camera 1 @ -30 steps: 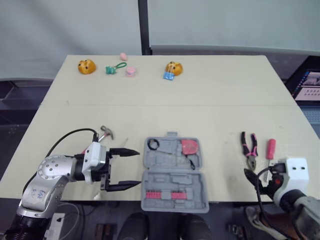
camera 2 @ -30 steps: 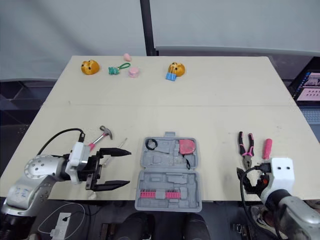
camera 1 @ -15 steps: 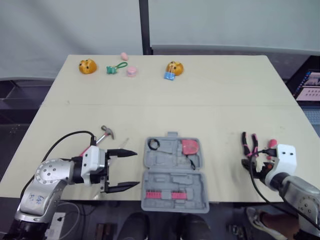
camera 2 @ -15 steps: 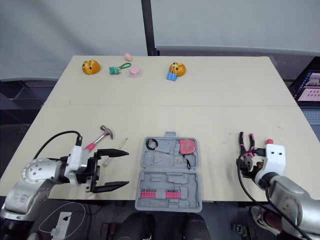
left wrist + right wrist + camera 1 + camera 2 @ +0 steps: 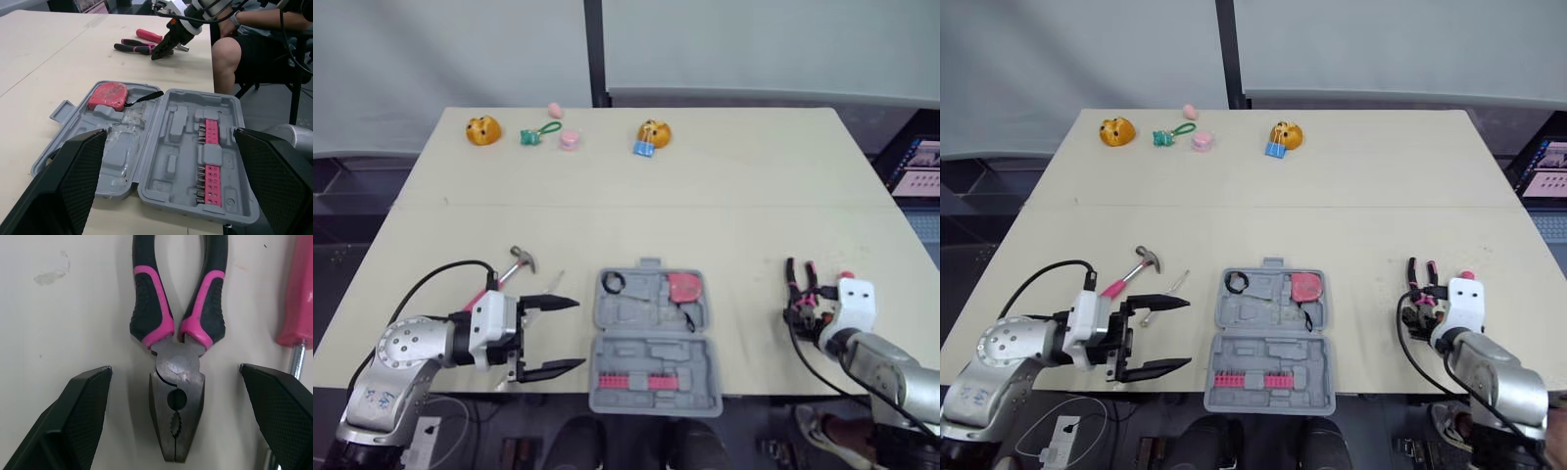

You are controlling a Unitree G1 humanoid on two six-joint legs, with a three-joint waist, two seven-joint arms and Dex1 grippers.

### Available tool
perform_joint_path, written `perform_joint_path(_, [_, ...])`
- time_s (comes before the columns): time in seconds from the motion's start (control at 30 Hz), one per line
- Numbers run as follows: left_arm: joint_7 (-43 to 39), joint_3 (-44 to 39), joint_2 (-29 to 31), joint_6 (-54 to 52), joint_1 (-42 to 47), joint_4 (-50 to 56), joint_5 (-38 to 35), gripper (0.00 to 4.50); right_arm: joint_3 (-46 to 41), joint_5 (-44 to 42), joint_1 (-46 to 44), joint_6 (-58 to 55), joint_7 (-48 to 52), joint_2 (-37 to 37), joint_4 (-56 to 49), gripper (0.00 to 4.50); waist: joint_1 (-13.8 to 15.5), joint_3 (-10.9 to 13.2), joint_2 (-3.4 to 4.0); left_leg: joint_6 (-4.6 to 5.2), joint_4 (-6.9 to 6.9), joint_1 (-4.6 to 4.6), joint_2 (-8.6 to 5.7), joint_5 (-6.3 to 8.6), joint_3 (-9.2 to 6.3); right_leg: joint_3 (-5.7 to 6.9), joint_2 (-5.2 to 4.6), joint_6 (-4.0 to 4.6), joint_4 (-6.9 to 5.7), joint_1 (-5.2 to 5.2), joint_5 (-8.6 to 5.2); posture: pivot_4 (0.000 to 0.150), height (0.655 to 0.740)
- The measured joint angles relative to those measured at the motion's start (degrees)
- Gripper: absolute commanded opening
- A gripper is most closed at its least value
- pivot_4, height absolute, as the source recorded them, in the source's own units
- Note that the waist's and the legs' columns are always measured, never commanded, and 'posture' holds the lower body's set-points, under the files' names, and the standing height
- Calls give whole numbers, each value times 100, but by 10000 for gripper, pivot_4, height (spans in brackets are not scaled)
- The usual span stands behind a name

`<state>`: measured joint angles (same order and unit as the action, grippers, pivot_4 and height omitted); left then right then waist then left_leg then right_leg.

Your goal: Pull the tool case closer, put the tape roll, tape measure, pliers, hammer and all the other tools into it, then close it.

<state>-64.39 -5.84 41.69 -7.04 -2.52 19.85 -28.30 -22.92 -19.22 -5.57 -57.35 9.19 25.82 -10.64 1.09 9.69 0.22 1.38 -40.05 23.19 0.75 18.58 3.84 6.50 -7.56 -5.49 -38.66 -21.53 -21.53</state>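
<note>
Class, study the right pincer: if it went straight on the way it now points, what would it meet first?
The pliers on the table: their head lies centred between the right pincer's open fingers, though how far off is unclear.

Silver-grey rounded left arm (image 5: 406, 345), white box housing (image 5: 857, 298) at right wrist, black cable (image 5: 438, 277) off left wrist, left gripper (image 5: 578, 333) and right gripper (image 5: 1414, 318) black, fingers (image 5: 73, 181) wedge-shaped, cross-hatched.

No word, number or brand can be read on the tool case (image 5: 649, 338) or elsewhere. The screen (image 5: 916, 166) at the far right edge and blue marks on the left arm (image 5: 374, 396) are too small to read.
</note>
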Motion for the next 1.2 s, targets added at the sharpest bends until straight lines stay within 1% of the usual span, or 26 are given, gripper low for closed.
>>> perform_joint_path(0.33, [2,-78,11,0,-14,0,0,45000,-1,31,-221,113,-23,-100,252,44373,-26,0,0,0,0,0,1,0,-1,1,1,0,-2,0,0,1500,6677])
perform_joint_path(0.93, [5,-85,10,4,-41,0,38,45000,-229,5,-73,-146,-73,-179,21,44373,8,0,0,0,0,1,1,0,-2,1,-1,0,0,0,0,1500,6677])
perform_joint_path(1.0, [8,-85,10,4,-41,0,40,45000,-229,5,-72,-148,-73,-179,19,39184,8,0,0,0,0,1,1,0,-2,0,-1,0,0,0,0,1500,6677])
perform_joint_path(1.07, [18,-85,9,4,-41,0,41,45000,-235,8,-66,-148,-73,-179,19,31901,6,0,0,0,0,1,1,0,-2,1,0,0,1,0,0,1500,6677])
perform_joint_path(1.2, [45,-85,8,4,-42,1,41,45000,-231,7,-64,-139,-71,-177,19,11374,-6,0,0,0,1,0,1,0,-2,1,0,1,1,0,-1,1500,6677])
